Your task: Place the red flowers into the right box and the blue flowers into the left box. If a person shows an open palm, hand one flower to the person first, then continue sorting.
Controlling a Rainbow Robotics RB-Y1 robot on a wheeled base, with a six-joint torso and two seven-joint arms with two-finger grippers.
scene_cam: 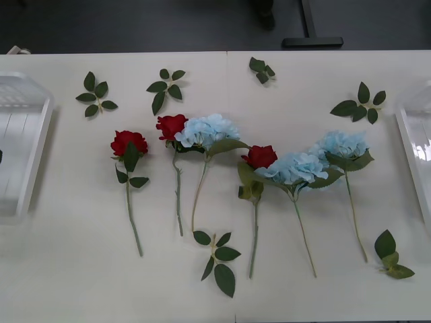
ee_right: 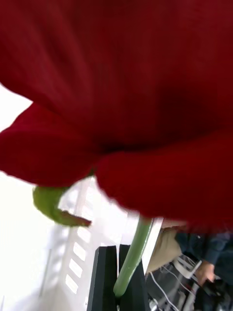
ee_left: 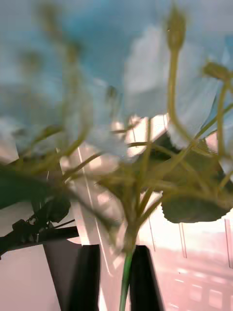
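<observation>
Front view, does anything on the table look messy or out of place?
Yes. Loose green leaf sprigs lie scattered around the flowers. Two red roses overlap blue hydrangea heads instead of lying apart. The left box and the right box hold no visible flowers.

The right gripper [ee_right: 118, 279] shows two flat, matte black fingers [ee_right: 102, 277], straight-edged and plain, with no ribbing visible. The left gripper [ee_left: 112, 277] has the same dark, smooth, slab-like fingers [ee_left: 85, 277], slightly tapered toward their tips.
</observation>
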